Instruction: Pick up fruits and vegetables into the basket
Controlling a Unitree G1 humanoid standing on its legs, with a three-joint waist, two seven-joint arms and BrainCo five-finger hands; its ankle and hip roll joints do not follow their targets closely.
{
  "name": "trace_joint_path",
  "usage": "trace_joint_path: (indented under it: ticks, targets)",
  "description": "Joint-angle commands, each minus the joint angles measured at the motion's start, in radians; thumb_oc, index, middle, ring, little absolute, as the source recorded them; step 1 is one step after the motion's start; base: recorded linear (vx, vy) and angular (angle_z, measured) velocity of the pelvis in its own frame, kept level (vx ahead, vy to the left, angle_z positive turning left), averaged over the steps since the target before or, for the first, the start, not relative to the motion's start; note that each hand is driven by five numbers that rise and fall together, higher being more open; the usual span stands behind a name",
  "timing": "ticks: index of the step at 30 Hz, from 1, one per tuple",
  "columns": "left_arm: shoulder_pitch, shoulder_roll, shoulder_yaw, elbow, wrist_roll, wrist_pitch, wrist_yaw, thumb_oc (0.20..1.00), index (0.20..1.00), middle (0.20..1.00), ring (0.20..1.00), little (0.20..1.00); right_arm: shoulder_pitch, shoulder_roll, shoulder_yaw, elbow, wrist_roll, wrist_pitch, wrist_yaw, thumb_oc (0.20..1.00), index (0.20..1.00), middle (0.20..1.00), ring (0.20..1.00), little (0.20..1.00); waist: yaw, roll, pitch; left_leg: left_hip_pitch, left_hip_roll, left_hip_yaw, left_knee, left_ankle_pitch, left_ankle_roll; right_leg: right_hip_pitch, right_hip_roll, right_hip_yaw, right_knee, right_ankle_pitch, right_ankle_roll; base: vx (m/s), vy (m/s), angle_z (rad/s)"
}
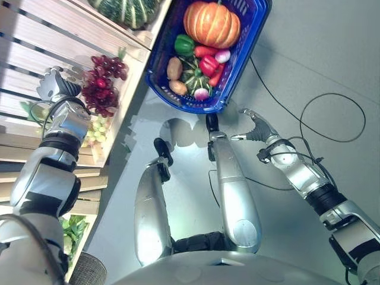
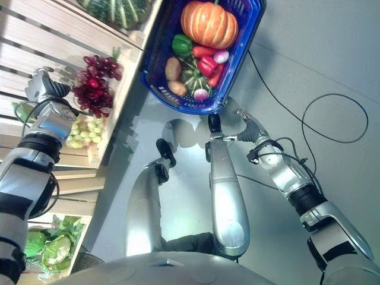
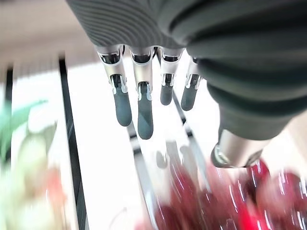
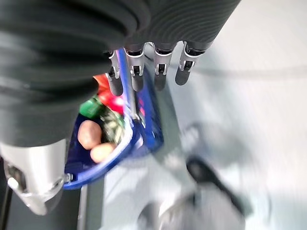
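I am looking down at a grey floor (image 1: 309, 53) with a slatted wooden shelf (image 1: 35, 35) along my left side. At the far end of the shelf lies a dark green striped squash (image 1: 127, 10). Lower shelf boards step down toward me, and a crate of leafy greens (image 2: 50, 246) sits at the near left.

A blue basket (image 1: 155, 65) stands on the floor just beside the shelf's edge. It holds an orange pumpkin (image 1: 212, 24), a green pepper (image 1: 184, 44), a red pepper (image 1: 208, 64), two potatoes (image 1: 174, 67), a small striped gourd (image 1: 195, 76) and two pink-and-white radishes (image 1: 201, 92).

On the shelf, near the edge that faces the basket, lies a bunch of dark red grapes (image 1: 101, 86), with a bunch of pale green grapes (image 1: 95, 129) just beyond it toward me. My left hand (image 1: 54, 85) hovers above the slats just beside the red grapes, apart from them; its wrist view shows the fingers (image 3: 144, 115) straight and relaxed, holding nothing.

My right hand (image 1: 256, 126) hangs over the floor near the basket's near corner, not touching it, fingers (image 4: 136, 79) loose and empty.
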Motion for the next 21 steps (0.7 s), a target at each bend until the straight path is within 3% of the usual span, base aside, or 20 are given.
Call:
trace_joint_path:
  ticks: [1,6,7,15,16,18,19,21]
  targets:
    - [0.097,0.044,0.073,-0.043,0.052,-0.044,-0.028,0.2,0.2,0.2,0.2,0.2,0.014,-0.069,-0.016,-0.096,-0.179,0.045,-0.066,1.0,1.0,1.0,1.0,1.0,0.001,0.054,-0.049,-0.007,-0.019,0.035,-0.013,-0.011,0.036,0.089,-0.013,-0.03,0.0,-0.127,0.05,0.03,0.107,0.03]
    - [0.158,0.033,0.099,-0.161,0.042,-0.078,-0.067,0.2,0.2,0.2,0.2,0.2,-0.061,-0.089,-0.007,-0.143,-0.308,0.092,-0.044,1.0,1.0,1.0,1.0,1.0,0.019,0.077,-0.049,0.063,-0.034,0.029,-0.039,-0.013,0.043,0.162,-0.023,-0.028,-0.026,-0.13,0.057,0.0,0.077,0.0]
    - [0.171,0.035,0.109,-0.19,0.036,-0.086,-0.078,0.2,0.2,0.2,0.2,0.2,-0.078,-0.089,-0.005,-0.151,-0.33,0.1,-0.034,1.0,1.0,1.0,1.0,1.0,0.024,0.078,-0.049,0.063,-0.036,0.037,-0.051,0.013,0.052,0.165,-0.025,-0.034,-0.041,-0.103,0.051,-0.07,0.043,0.01]
    - [0.186,0.073,0.124,-0.343,0.017,-0.072,-0.092,0.2,0.2,0.2,0.2,0.2,-0.186,-0.082,0.048,-0.155,-0.307,0.134,0.067,1.0,1.0,1.0,1.0,1.0,0.053,0.084,-0.049,0.118,-0.05,0.027,-0.065,0.006,0.062,0.232,-0.031,-0.042,-0.06,-0.109,0.053,-0.01,0.002,0.0]
    - [0.185,0.071,0.125,-0.344,0.001,-0.079,-0.086,0.278,0.278,0.278,0.278,0.278,-0.191,-0.079,0.054,-0.151,-0.305,0.136,0.07,1.0,1.0,1.0,1.0,1.0,0.054,0.083,-0.049,0.116,-0.051,0.025,-0.063,0.006,0.063,0.231,-0.03,-0.042,-0.059,-0.109,0.052,-0.02,-0.039,0.01]
    - [0.188,0.054,0.14,-0.351,-0.058,-0.077,-0.067,0.784,0.784,0.784,0.784,0.784,-0.201,-0.07,0.065,-0.139,-0.3,0.14,0.09,1.0,1.0,1.0,1.0,1.0,0.059,0.078,-0.049,0.108,-0.051,0.022,-0.058,0.005,0.067,0.224,-0.025,-0.043,-0.053,-0.11,0.051,-0.03,-0.068,0.01]
    - [0.187,0.042,0.143,-0.351,-0.08,-0.075,-0.062,1.0,1.0,1.0,1.0,1.0,-0.207,-0.061,0.074,-0.137,-0.303,0.143,0.103,1.0,1.0,1.0,1.0,1.0,0.06,0.075,-0.049,0.102,-0.05,0.02,-0.054,0.003,0.068,0.218,-0.022,-0.044,-0.049,-0.111,0.051,-0.04,-0.098,0.02]
    - [0.19,0.02,0.145,-0.344,-0.139,-0.081,-0.038,1.0,1.0,1.0,1.0,1.0,-0.204,-0.05,0.081,-0.128,-0.303,0.147,0.109,1.0,1.0,1.0,1.0,1.0,0.061,0.065,-0.049,0.089,-0.047,0.019,-0.049,0.004,0.07,0.208,-0.014,-0.045,-0.045,-0.109,0.049,-0.04,-0.11,0.02]
